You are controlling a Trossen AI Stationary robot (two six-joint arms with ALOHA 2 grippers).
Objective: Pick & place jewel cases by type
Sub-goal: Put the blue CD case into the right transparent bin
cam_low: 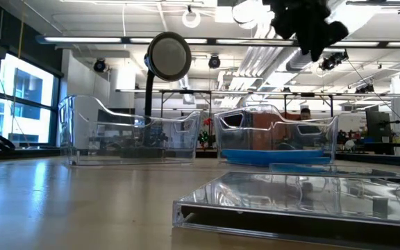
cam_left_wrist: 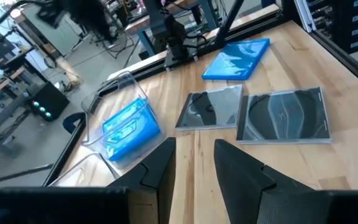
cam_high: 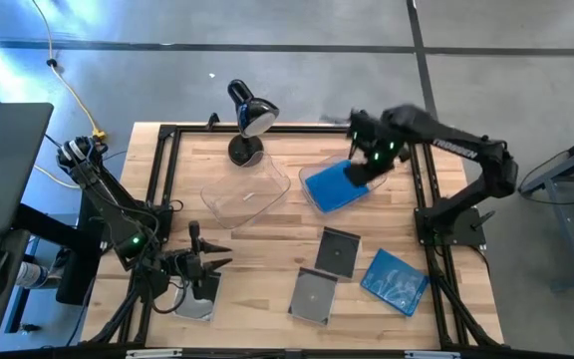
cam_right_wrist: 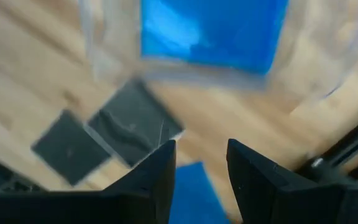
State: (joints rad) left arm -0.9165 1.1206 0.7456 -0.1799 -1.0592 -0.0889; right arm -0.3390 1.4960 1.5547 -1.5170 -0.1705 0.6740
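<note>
A blue jewel case [cam_high: 335, 185] lies flat inside the right clear bin [cam_high: 359, 195], also seen in the low view [cam_low: 276, 156]. My right gripper [cam_right_wrist: 201, 149] hangs open above that bin [cam_high: 365, 162], pointing down, with nothing between its fingers. Two dark grey jewel cases [cam_high: 339, 251] [cam_high: 314, 296] and another blue jewel case [cam_high: 397, 279] lie flat on the wooden table. My left gripper [cam_left_wrist: 194, 146] waits open near the table's front left [cam_high: 215, 264], with nothing in it, beside a further grey case [cam_high: 197, 299].
An empty clear bin [cam_high: 249, 194] stands left of the filled one. A black desk lamp [cam_high: 247, 122] stands at the far edge behind it. A black metal frame [cam_high: 425, 189] runs around the tabletop. Bare wood lies between the bins and the loose cases.
</note>
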